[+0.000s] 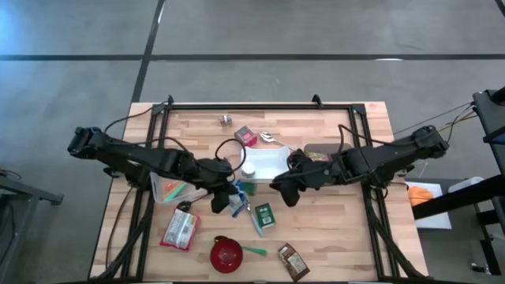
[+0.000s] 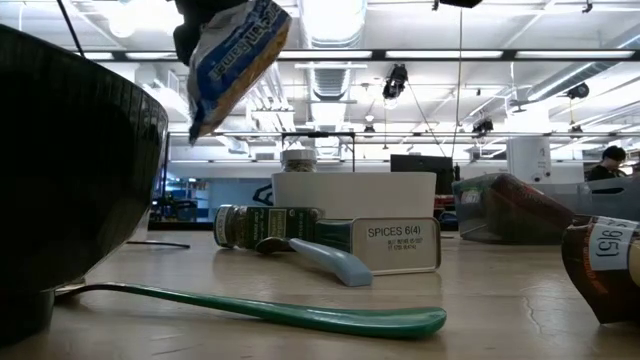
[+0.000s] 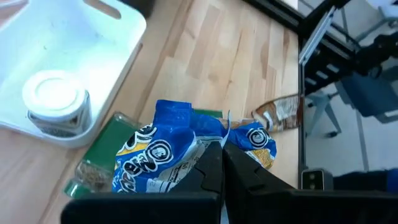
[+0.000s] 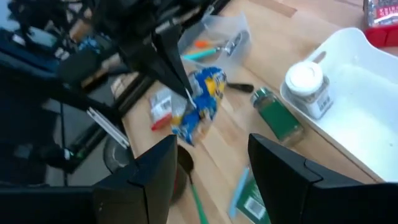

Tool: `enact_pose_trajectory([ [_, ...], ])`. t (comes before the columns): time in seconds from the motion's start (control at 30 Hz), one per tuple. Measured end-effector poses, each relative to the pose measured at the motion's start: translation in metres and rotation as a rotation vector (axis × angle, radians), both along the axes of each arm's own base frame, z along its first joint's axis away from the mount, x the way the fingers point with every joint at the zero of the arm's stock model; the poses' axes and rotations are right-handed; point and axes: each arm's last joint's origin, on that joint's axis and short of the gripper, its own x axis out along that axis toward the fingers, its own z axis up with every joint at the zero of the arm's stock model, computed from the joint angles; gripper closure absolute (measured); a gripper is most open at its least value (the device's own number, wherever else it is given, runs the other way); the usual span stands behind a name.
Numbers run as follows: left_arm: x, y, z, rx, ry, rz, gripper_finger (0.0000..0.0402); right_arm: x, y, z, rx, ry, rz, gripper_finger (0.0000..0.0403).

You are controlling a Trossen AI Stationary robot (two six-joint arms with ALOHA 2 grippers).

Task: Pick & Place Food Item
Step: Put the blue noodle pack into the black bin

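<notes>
A blue and white snack bag (image 3: 165, 158) hangs in the air below my left gripper (image 3: 222, 163), which is shut on it, near the table's middle (image 1: 235, 202). In the low view the bag (image 2: 232, 58) hangs well above the tabletop. A white tray (image 4: 364, 78) with a white-lidded jar (image 4: 306, 84) in it stands just beyond. A green spice jar (image 4: 276, 116) lies on its side on the wood beside the tray. My right gripper (image 4: 211, 174) hovers open on the bag's right (image 1: 286, 192), nothing between its fingers. My left gripper pinches the bag's top edge (image 3: 214, 140) between its two fingers. The fingers (image 4: 177, 74) slant down at it from the table's left. The bag hangs crumpled below the fingertips, lifted clear of the table.
Near the front edge stand a red bowl (image 1: 226, 254), a green spoon (image 1: 254, 251) and a brown pouch (image 1: 293, 262). A red and white packet (image 1: 180, 229) and a clear bin (image 1: 170, 189) lie on the left. A green spice box (image 1: 264, 214) lies below the bag.
</notes>
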Motion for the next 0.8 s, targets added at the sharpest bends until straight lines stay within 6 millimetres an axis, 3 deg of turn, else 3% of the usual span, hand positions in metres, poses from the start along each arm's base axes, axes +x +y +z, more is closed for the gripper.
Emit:
enact_pose_trajectory([
  [0.3,0.006,0.002,0.003,0.016,-0.06,0.024,0.0401,0.01,-0.014,-0.004,0.075,0.01,-0.013,0.0206],
  [0.63,0.01,0.009,0.011,0.034,-0.104,0.031,0.0401,0.049,-0.022,-0.029,0.15,0.001,0.127,0.0206],
  [0.8,0.013,0.009,0.024,0.059,-0.147,0.008,0.0401,0.053,-0.028,-0.033,0.139,0.013,0.097,0.0206],
])
